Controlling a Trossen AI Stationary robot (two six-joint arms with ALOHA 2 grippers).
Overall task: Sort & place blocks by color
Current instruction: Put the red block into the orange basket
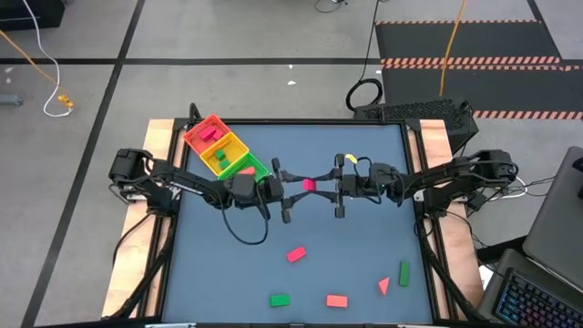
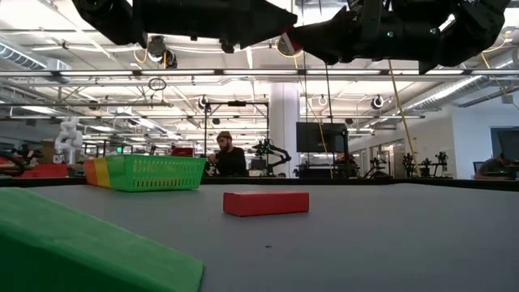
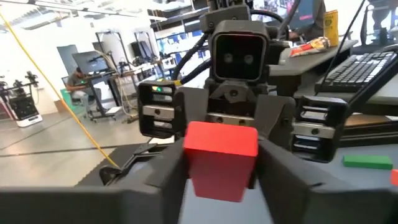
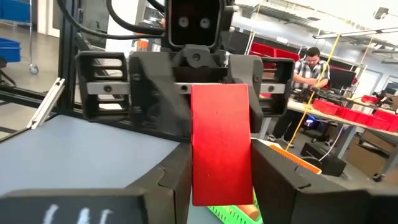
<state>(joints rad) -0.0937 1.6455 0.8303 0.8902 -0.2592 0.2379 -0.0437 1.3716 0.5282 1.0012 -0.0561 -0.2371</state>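
Above the table's middle, my two grippers face each other with one pink-red block (image 1: pixel 308 185) between them. My left gripper (image 1: pixel 295 188) comes from the left and my right gripper (image 1: pixel 322 186) from the right, and only the right is shut on the block; the left is still closing on it. Loose blocks lie flat near the near edge: a pink brick (image 1: pixel 296 254), a green one (image 1: pixel 280 299), a pink one (image 1: pixel 336 300), a pink wedge (image 1: pixel 383 286) and a green brick (image 1: pixel 404 272). In the low view a red brick (image 2: pixel 266 203) lies mid-table. My left gripper (image 3: pixel 221 190) is closing on the block's left end (image 3: pixel 221 168) between its two fingers, level, coming from the table's left. The block is lifted clear of the table. My right gripper (image 4: pixel 221 190) pinches the block's right end (image 4: pixel 221 168) between its two fingers, level, coming from the table's right, along the block's length. The block stands clear above the table between the two grippers.
The red-yellow-green tray (image 1: pixel 239 146) sits slanted at the far left, just behind my left arm, with a few small blocks in its compartments. In the low view a green block (image 2: pixel 81 251) lies close to the camera. Bare table lies between the grippers and the loose blocks.
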